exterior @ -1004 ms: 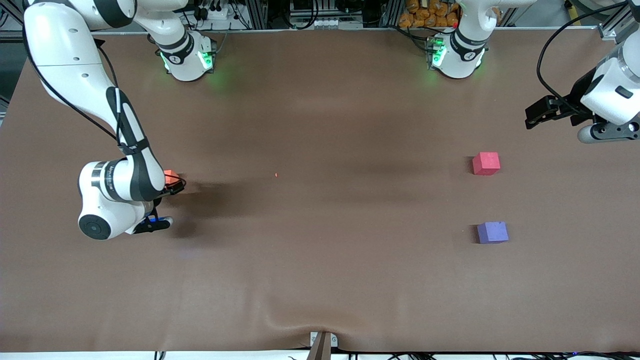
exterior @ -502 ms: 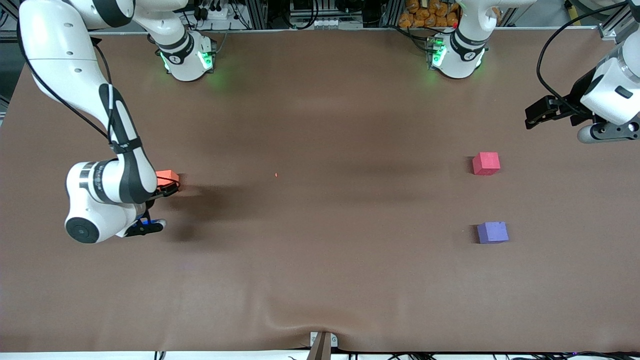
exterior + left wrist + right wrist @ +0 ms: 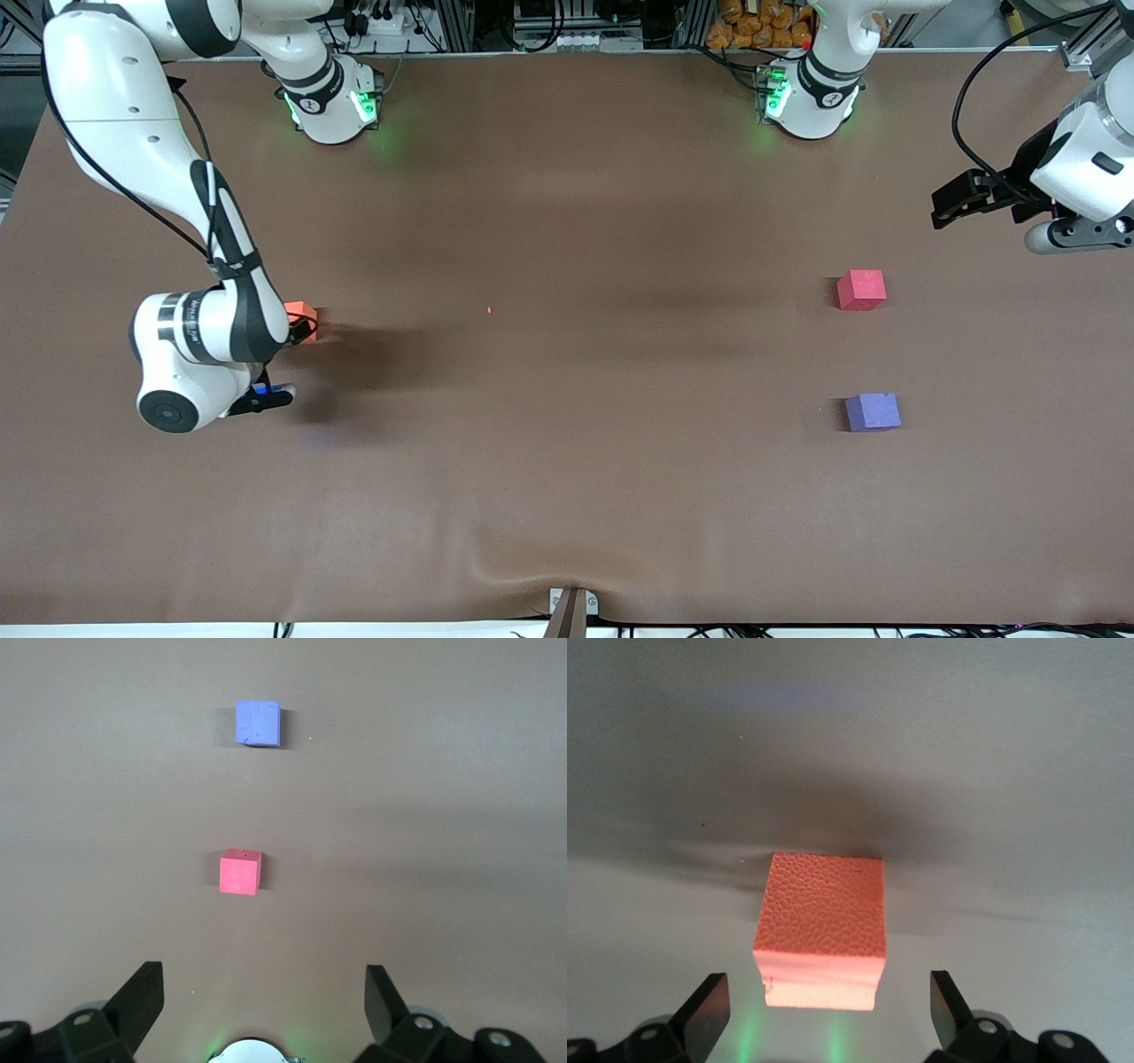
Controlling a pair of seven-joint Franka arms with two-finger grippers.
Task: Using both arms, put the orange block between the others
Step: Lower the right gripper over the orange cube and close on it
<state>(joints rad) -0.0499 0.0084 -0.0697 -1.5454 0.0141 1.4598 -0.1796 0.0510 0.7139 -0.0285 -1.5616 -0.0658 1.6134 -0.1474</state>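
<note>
The orange block [image 3: 303, 312] [image 3: 822, 926] rests on the brown table near the right arm's end. My right gripper [image 3: 828, 1001] is low over it and open, with a finger on each side of the block and a gap to each. In the front view the white wrist hides most of that hand. The red-pink cube [image 3: 861, 289] [image 3: 240, 872] and the purple-blue cube [image 3: 873, 412] [image 3: 258, 723] sit near the left arm's end, the purple-blue one nearer the front camera. My left gripper [image 3: 946, 208] [image 3: 263, 992] waits open in the air by the table's edge, holding nothing.
Brown cloth [image 3: 567, 443] covers the whole table, with a wrinkle and a small bracket [image 3: 571, 607] at the front edge. A tiny orange speck [image 3: 488, 309] lies mid-table. Both green-lit bases [image 3: 332, 106] [image 3: 806, 102] stand along the back.
My right arm's wrist swayed slightly over the orange block, toward the table's end and then back. The block, the other cubes and the left arm stayed put.
</note>
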